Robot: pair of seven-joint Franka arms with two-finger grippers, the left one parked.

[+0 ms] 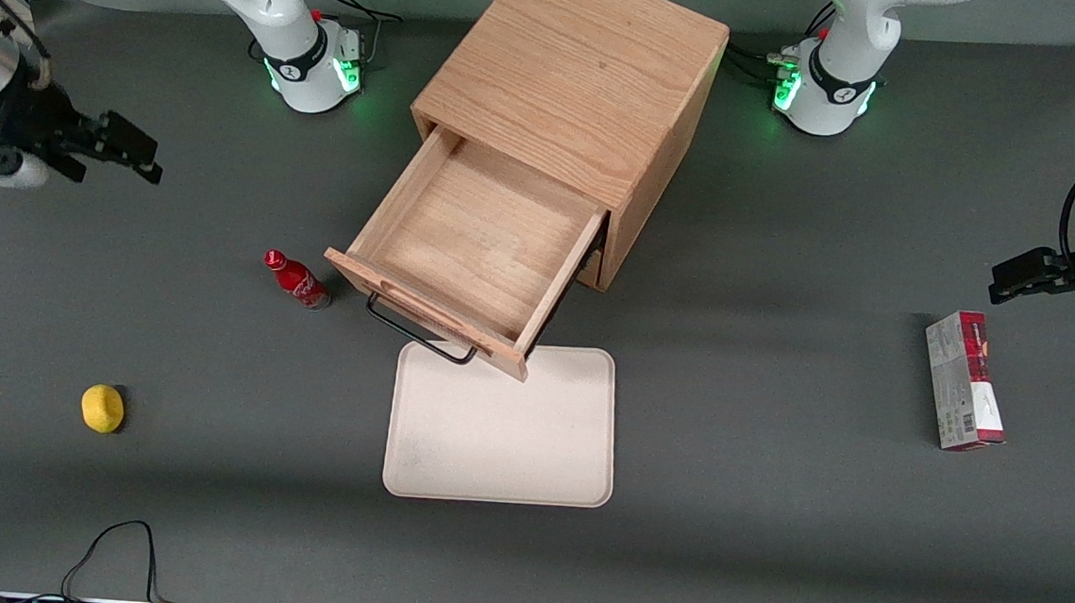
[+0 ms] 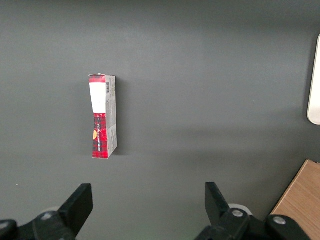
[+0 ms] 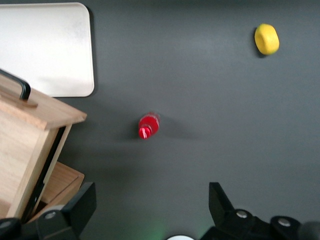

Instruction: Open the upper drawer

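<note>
The boxy oak cabinet (image 1: 577, 77) stands in the middle of the table. Its upper drawer (image 1: 471, 240) is pulled far out toward the front camera, and its tray is bare inside. The dark bar handle (image 1: 417, 333) hangs on the drawer's front panel, over the edge of a white tray. In the right wrist view the drawer's front corner (image 3: 45, 107) and handle (image 3: 20, 86) show, with the lower drawer's front (image 3: 62, 182) beneath. My gripper (image 1: 127, 152) is open and empty, high above the table at the working arm's end, well away from the drawer. It also shows in the right wrist view (image 3: 150, 207).
A white tray (image 1: 500, 431) lies in front of the drawer. A red bottle (image 1: 298, 280) stands beside the drawer front, toward the working arm's end. A yellow lemon-like object (image 1: 102, 407) sits nearer the front camera. A red and grey carton (image 1: 964, 381) lies toward the parked arm's end.
</note>
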